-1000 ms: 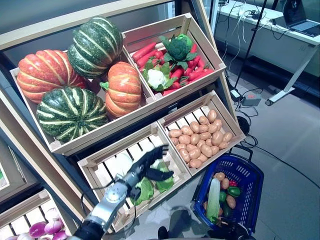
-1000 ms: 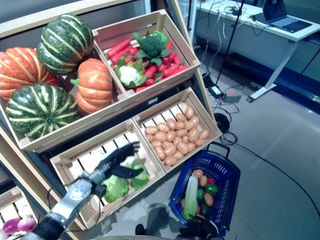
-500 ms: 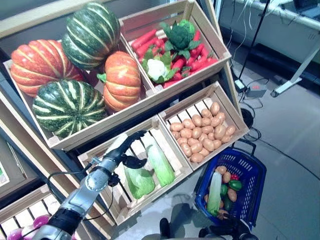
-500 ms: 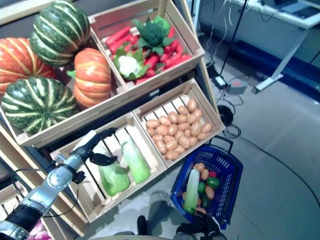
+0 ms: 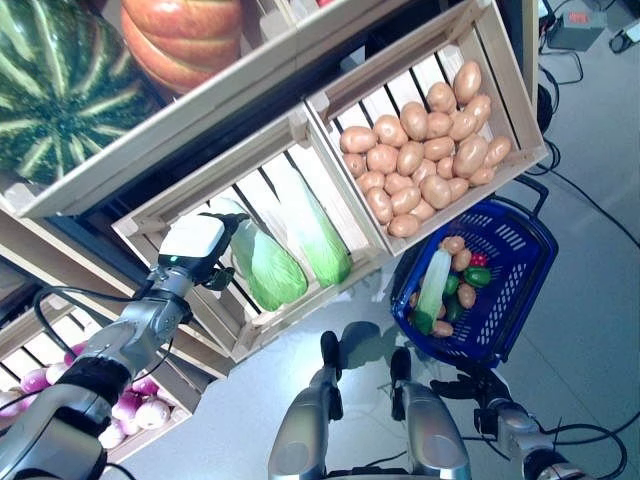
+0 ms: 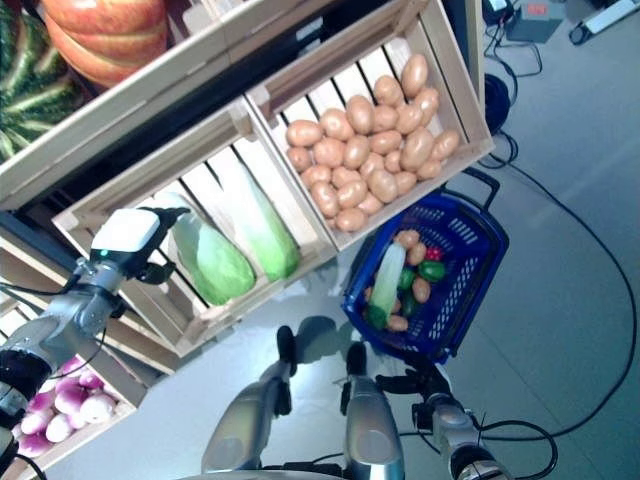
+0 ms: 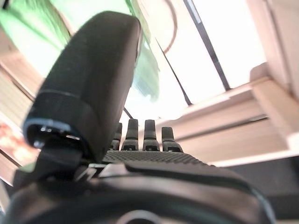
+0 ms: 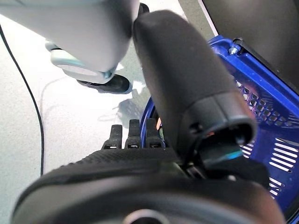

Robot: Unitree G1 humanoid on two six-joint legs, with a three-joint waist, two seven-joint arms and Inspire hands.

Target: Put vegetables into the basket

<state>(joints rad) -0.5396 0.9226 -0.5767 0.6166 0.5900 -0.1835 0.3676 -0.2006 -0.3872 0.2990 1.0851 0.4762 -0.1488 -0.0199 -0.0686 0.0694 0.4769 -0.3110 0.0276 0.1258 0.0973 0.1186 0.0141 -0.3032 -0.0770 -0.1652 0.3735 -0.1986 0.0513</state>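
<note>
Two pale green cabbages [image 5: 268, 272] [image 5: 318, 240] lie side by side in the lower left wooden crate [image 5: 150, 215]. My left hand [image 5: 192, 243], with a white cover on its back, is inside that crate at its left end, just beside the nearer cabbage. Its own wrist view shows the thumb [image 7: 88, 79] standing out, the fingers straight and nothing held, with cabbage green past them. The blue basket [image 5: 515, 300] stands on the floor to the right and holds a long pale vegetable, potatoes and a green pepper. My right hand [image 5: 462, 386] hovers low beside the basket's near rim [image 8: 261, 121], empty.
A crate of potatoes [image 5: 420, 150] sits right of the cabbage crate, directly above the basket. Large striped green [image 5: 60, 80] and orange [image 5: 185, 35] pumpkins fill the shelf above. Purple onions [image 5: 130, 410] lie in a low crate at the lower left. Grey floor spreads to the right.
The camera has tipped down, so the upper crates have mostly left the view. My left hand has come off the cabbages and drawn back to the crate's left end.
</note>
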